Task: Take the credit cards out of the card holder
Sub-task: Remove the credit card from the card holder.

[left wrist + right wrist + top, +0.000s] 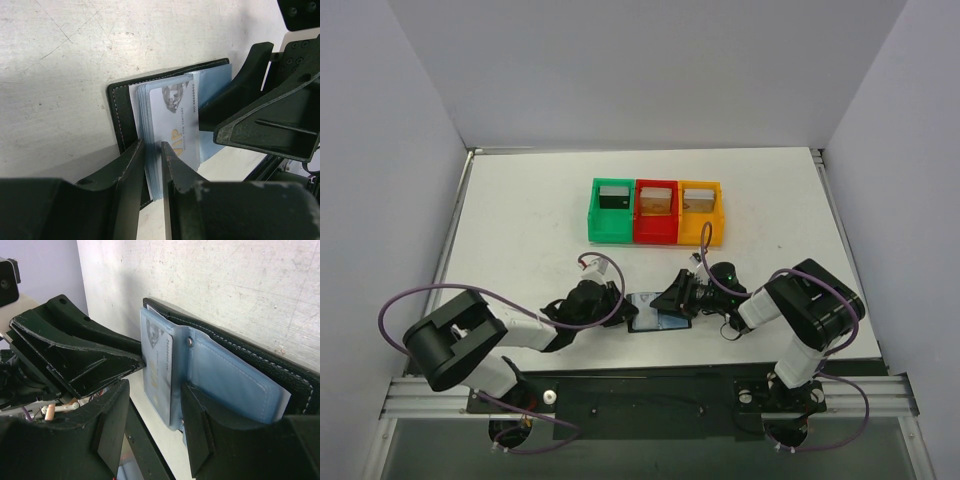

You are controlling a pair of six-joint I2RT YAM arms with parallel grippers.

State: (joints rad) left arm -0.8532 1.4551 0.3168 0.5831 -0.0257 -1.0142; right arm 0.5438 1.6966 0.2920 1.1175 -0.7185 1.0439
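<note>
The black card holder [658, 312] lies open on the table near the front edge, between both grippers. Its black stitched cover [120, 110] faces down. Blue plastic leaves stand up from it, carrying credit cards [175, 115], one marked VIP. My left gripper [152, 147] has its two fingers pressed on either side of this stack's lower edge. My right gripper [156, 390] stands open. One of its fingers [197, 420] rests on the blue right half of the holder [260, 357], and the other stays off it. The card leaf [157, 365] stands in the gap, untouched.
Three bins stand in a row at mid-table: green [612, 212], red [656, 212] and orange [700, 212], each with something inside. The table's front edge and the arm rail lie just in front of the holder. White walls enclose the table on three sides.
</note>
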